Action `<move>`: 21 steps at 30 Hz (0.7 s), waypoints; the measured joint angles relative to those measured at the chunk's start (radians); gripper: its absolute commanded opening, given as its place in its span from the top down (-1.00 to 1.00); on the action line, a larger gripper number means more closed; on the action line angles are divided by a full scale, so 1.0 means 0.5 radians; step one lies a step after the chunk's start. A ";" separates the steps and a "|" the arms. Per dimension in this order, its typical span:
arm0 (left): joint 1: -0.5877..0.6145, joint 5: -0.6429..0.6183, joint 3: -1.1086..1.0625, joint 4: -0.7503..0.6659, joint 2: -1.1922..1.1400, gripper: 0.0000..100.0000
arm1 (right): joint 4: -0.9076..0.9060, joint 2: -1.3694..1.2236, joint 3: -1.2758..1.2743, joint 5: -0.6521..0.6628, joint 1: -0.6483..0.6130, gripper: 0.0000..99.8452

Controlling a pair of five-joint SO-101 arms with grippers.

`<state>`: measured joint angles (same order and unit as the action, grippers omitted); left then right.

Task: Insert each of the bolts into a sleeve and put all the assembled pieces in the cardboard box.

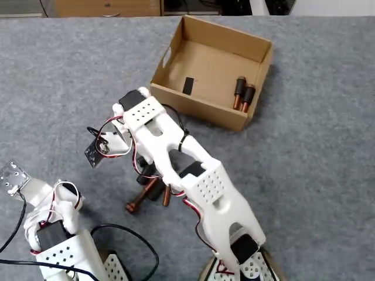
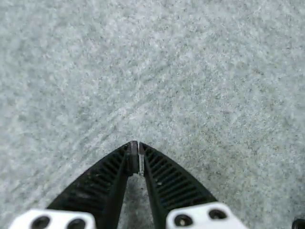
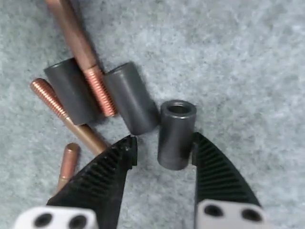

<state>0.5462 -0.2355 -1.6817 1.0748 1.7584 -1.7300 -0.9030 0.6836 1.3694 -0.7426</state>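
High view: cardboard box (image 1: 193,105) at the table's (image 1: 328,146) far edge, two assembled pieces (image 1: 243,93) in its right corner, loose bolts (image 1: 143,196) toward the front edge; left wrist: my left gripper (image 2: 136,157) pinched closed above the table; right wrist: my right gripper (image 3: 164,143) spread wide either side of an upright sleeve (image 3: 176,133)
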 measured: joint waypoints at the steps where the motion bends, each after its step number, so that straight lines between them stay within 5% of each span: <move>1: 0.000 0.000 0.000 0.000 0.000 0.96 | 0.015 -0.018 0.009 0.000 0.000 0.62; 21: 0.000 0.000 0.000 0.000 0.000 0.96 | 0.074 -0.046 0.074 -0.181 -0.052 0.62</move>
<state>0.5462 -0.2355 -1.6817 1.0748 1.7584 -1.6932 -0.9260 0.7204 1.2789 -0.7687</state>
